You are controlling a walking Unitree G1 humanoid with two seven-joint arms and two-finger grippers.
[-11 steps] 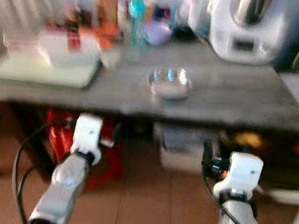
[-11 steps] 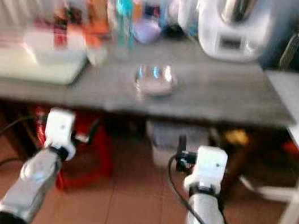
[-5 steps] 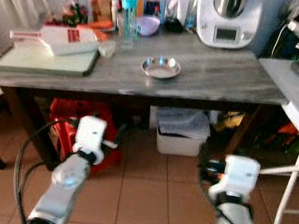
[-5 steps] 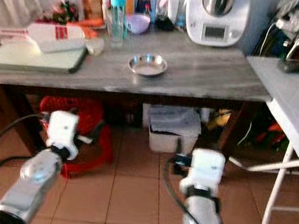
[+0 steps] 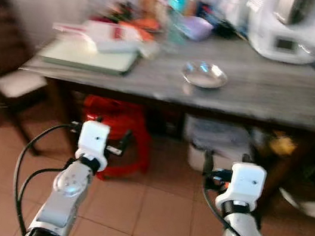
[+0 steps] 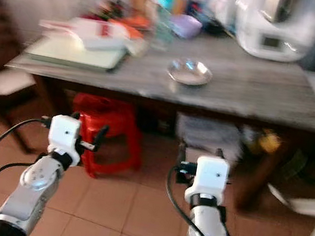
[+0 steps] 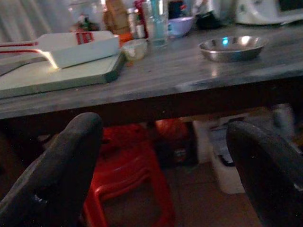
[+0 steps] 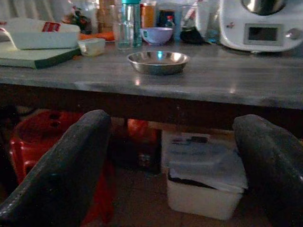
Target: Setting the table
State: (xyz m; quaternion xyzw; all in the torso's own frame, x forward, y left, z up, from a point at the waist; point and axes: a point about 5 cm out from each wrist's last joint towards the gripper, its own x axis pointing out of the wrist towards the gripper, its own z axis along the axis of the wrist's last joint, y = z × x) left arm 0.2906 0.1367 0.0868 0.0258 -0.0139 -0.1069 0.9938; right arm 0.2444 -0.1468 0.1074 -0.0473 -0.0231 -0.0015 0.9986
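A shallow steel bowl (image 5: 204, 74) stands near the middle of the grey table (image 5: 281, 102). It also shows in the left wrist view as the steel bowl (image 7: 233, 48) and in the right wrist view as the steel bowl (image 8: 158, 62). My left arm (image 5: 94, 140) and right arm (image 5: 245, 181) are held low in front of the table, a little higher than its top and well short of it. The left gripper (image 7: 163, 125) is open, and so is the right gripper (image 8: 173, 120). Neither has anything between its fingers.
A green board (image 5: 89, 57) bearing a white box (image 5: 108, 32) lies at the table's left end. Bottles, a purple bowl (image 5: 198, 27) and a white appliance (image 5: 287, 31) line the back. A red stool (image 5: 120, 130) and a white bin (image 8: 203, 177) sit under the table. A chair (image 5: 12, 84) stands left.
The whole picture has slid to the right and blurred, so the camera has turned left. Both arms stay low before the table, and the bowl has not moved on it.
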